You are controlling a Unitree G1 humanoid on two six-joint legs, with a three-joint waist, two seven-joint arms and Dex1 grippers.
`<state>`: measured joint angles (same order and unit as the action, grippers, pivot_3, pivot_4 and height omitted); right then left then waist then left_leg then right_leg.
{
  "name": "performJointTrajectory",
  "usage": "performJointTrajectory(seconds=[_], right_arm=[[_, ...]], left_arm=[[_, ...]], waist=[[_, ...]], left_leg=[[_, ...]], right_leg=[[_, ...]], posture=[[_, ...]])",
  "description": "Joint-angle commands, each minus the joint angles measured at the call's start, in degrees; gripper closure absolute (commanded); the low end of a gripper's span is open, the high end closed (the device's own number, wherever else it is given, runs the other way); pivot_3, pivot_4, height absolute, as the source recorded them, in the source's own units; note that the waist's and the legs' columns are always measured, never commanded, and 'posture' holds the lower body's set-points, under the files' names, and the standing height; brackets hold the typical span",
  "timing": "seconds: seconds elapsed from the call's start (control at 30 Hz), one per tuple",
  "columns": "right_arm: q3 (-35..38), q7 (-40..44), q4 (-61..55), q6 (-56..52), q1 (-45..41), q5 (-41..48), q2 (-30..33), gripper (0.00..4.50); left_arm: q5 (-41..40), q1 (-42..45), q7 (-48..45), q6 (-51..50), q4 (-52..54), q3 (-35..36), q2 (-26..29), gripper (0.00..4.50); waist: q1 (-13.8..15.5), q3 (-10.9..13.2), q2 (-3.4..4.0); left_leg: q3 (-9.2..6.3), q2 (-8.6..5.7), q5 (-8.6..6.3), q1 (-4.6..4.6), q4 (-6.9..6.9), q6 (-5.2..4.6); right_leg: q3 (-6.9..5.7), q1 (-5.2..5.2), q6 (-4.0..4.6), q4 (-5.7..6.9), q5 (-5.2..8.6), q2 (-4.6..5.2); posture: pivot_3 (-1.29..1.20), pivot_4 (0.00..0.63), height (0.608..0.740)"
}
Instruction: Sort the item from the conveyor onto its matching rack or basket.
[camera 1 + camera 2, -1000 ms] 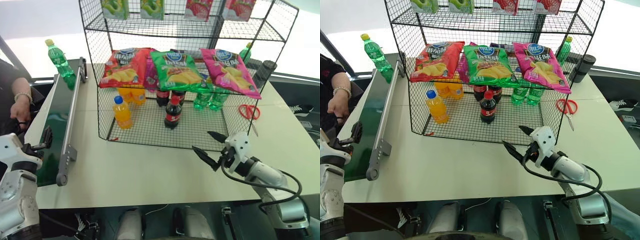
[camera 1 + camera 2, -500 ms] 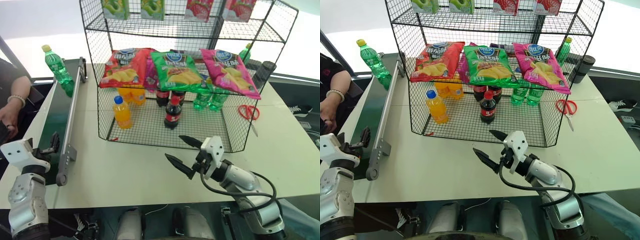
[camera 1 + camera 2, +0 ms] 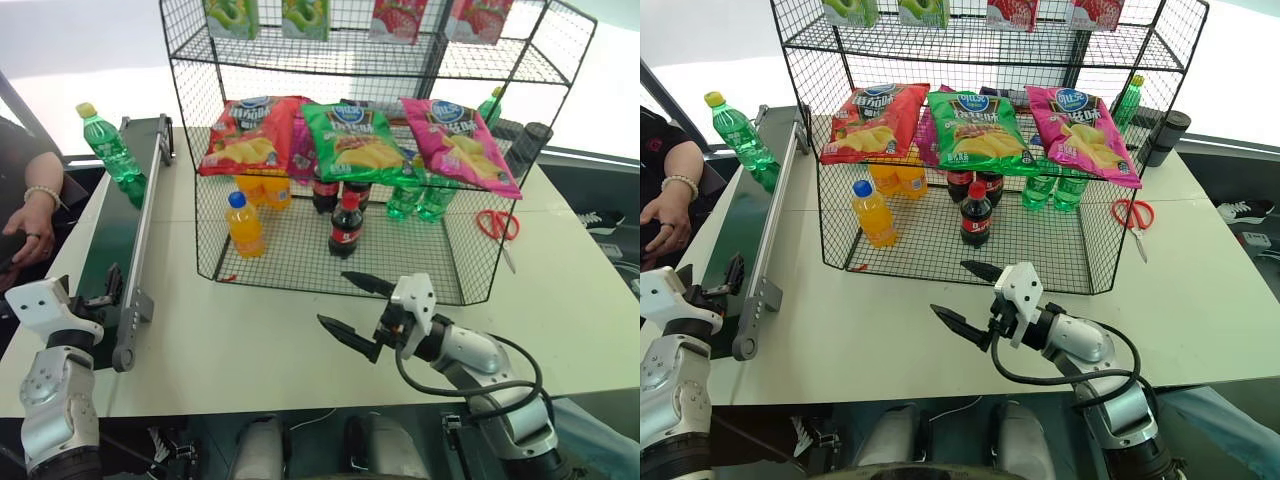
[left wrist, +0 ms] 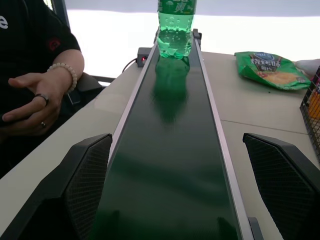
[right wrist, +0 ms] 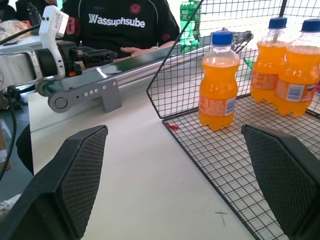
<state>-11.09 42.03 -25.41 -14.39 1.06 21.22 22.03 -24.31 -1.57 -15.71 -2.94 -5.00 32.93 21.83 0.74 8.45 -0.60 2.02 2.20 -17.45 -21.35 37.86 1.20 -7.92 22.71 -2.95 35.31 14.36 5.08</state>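
The left gripper (image 4: pixel 175 200) stands wide open at the near end of the belt (image 4: pixel 170 165), low in the left wrist frame, aimed along it, probably waiting for the bottle (image 3: pixel 110 142) to arrive. The right gripper (image 3: pixel 356 312), also open and empty, hovers at lower centre before the rack (image 3: pixel 300 262). The bottle stands upright at upper left, far up the belt: clear green, yellow cap.
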Motion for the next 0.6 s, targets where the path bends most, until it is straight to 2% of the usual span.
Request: performJointTrajectory(seconds=[0.03,0.6], right_arm=[[-0.1,0.6,-1.5,0.1,-1.0,1.1,0.1,0.04],[-1.1,5.1,0.4,-0.1,-4.0,1.4,1.4,0.04]], left_arm=[[0.2,0.4,0.4,1.3,0.6,0.9,0.7,0.0],[0.7,0.7,-0.3,3.5,-1.7,0.2,0.8,0.0]], waist=[[0.0,0.0,0.0],[0.0,0.0,0.0]], left_leg=[[0.0,0.0,0.0,0.0,0.0,0.0],[0.0,0.01,0.0,-0.01,0.0,0.0]], right_leg=[[0.0,0.0,0.0,0.0,0.0,0.0],[-0.02,0.01,0.0,0.0,0.0,0.04]], posture=[[0.0,0.15,0.735],[0.0,0.15,0.735]])
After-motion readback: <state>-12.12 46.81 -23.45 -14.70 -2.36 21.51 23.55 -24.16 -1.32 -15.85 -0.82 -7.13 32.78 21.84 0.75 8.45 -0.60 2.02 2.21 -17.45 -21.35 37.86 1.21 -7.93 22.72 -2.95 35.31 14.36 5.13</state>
